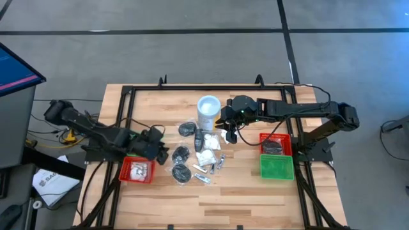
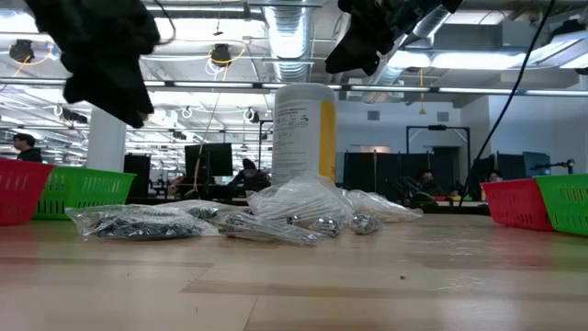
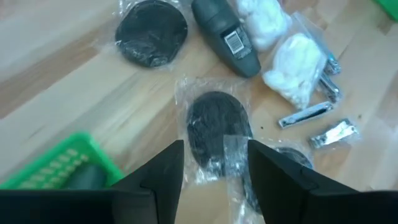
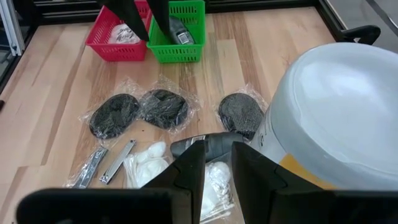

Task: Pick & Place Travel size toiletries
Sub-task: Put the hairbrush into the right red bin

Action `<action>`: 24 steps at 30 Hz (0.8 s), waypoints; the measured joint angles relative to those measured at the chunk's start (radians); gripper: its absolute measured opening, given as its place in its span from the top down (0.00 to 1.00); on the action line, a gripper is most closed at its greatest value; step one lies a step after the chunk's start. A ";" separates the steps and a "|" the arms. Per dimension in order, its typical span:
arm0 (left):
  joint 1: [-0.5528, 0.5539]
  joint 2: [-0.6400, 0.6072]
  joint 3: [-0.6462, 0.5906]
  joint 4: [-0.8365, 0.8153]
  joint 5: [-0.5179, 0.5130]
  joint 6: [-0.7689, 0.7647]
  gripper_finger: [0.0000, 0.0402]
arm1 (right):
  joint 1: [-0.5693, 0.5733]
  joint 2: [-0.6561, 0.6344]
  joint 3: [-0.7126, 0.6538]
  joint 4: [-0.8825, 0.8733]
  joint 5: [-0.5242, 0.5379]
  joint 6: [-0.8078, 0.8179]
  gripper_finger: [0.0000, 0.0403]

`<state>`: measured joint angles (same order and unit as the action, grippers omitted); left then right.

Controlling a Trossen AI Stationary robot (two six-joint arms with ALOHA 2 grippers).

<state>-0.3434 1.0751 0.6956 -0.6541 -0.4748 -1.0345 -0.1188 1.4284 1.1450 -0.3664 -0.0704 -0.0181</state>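
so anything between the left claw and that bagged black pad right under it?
Nothing visible. In the left wrist view the left claw hangs open directly over the bagged black pad, with only clear air between. Its neighbours, another black pad and the dark oblong piece, lie apart from it.

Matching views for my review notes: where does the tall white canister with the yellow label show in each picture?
High view: white canister at the table's middle, toward the far edge.
Low view: centre, upright behind the bagged items.
Left wrist view: not in it.
Right wrist view: fills the right side.
Shared landmark: dark oblong piece beside it; not discernible in the low view.
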 joint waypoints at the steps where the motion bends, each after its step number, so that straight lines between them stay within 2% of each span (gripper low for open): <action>1: 0.026 0.012 0.000 0.021 0.020 0.032 0.58 | 0.000 0.000 0.000 0.000 0.000 0.002 0.82; 6: 0.141 0.062 0.000 0.078 0.130 0.150 0.59 | 0.000 0.000 0.000 -0.005 0.000 0.003 0.82; 13: 0.246 0.148 0.000 0.191 0.243 0.285 0.59 | 0.000 0.000 0.000 -0.012 0.000 0.002 0.82; 24: 0.374 0.286 -0.001 0.280 0.345 0.410 0.59 | 0.000 0.000 0.000 -0.019 0.000 0.000 0.82</action>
<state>0.0307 1.3611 0.6945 -0.3746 -0.1303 -0.6244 -0.1192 1.4281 1.1450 -0.3855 -0.0704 -0.0177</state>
